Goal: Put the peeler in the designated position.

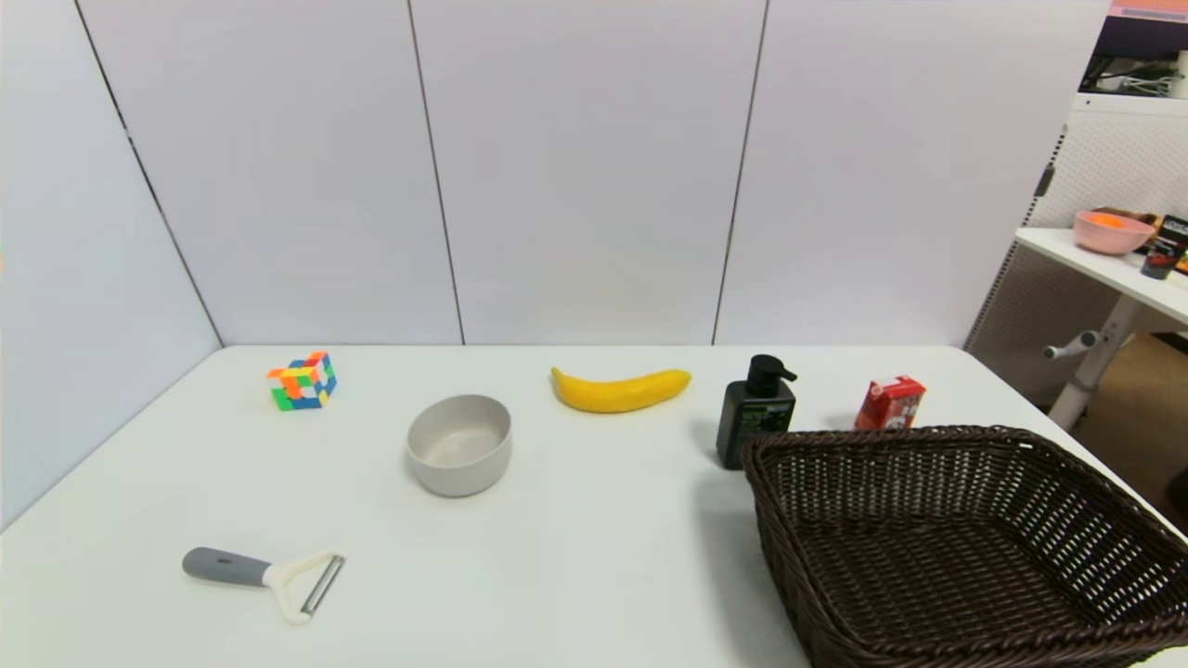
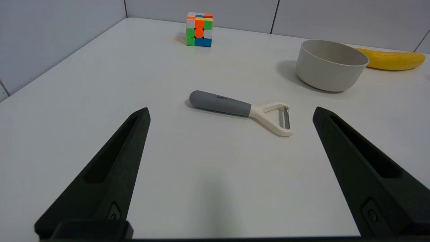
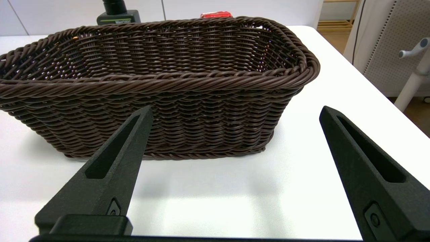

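peeler (image 1: 264, 575) flat at table's 7 o'clock, grey handle toward 9, blade toward 3 | bowl (image 1: 459, 443) at its 1 o'clock, well apart | left gripper (image 2: 231, 112) spread wide, empty, short of it: pinch handle mid-length | right gripper (image 3: 235, 112) wide, empty, parked by basket (image 3: 161, 80)

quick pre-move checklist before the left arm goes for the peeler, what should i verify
1. Left gripper open, wide enough for the handle: ok.
2. Peeler lying flat and free on the table, nothing touching it: ok.
3. Grey handle exposed for a grasp, blade end pointing toward the bowl side: ok.
4. Bowl and cube well apart from the peeler: ok.
5. Right gripper open and empty, parked in front of the basket: ok.
6. Designated position marked on the table: cannot tell.
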`<move>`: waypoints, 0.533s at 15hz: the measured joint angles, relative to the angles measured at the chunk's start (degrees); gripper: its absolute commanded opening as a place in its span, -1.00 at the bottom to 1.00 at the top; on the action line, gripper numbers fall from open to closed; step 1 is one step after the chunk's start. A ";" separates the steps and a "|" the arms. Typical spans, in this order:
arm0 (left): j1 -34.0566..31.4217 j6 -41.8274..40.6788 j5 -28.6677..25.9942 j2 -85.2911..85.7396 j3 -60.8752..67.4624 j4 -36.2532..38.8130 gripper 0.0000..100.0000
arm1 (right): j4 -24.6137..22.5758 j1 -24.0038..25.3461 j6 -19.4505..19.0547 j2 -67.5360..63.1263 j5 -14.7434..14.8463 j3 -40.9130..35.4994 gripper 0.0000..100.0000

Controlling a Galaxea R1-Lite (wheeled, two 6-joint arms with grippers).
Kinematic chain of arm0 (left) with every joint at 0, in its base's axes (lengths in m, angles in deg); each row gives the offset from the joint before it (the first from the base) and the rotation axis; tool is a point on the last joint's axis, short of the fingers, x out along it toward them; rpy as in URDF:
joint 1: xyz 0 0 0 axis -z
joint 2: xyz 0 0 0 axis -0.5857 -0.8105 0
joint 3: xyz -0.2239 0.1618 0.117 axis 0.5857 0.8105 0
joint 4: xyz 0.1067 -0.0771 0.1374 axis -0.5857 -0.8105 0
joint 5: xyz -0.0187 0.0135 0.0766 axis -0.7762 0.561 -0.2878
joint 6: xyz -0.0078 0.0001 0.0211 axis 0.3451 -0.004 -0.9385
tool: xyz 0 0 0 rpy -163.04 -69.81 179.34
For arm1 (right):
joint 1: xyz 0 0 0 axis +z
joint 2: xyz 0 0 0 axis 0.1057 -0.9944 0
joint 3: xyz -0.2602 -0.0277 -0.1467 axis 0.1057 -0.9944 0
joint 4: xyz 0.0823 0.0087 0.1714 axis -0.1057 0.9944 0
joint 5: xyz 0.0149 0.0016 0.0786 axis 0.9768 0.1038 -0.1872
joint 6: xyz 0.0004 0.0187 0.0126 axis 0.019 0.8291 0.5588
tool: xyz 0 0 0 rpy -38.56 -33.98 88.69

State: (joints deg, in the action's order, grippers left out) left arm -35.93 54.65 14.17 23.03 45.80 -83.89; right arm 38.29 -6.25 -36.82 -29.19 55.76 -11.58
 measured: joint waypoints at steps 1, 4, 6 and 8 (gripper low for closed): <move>0.00 0.00 0.00 0.00 0.00 0.00 1.00 | 0.00 0.00 -0.01 0.00 0.02 0.00 1.00; 0.00 0.00 -0.02 0.00 0.00 0.00 1.00 | 0.00 0.00 0.00 0.00 0.00 0.00 1.00; 0.00 0.00 0.00 0.00 0.00 0.00 1.00 | 0.02 0.00 0.00 0.00 0.00 0.00 1.00; 0.00 0.00 0.00 0.00 0.00 0.00 1.00 | 0.00 0.00 0.00 0.00 0.00 0.00 1.00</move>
State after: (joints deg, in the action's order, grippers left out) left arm -35.93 54.65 14.17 23.03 45.80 -83.89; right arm 38.29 -6.25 -36.82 -29.19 55.76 -11.58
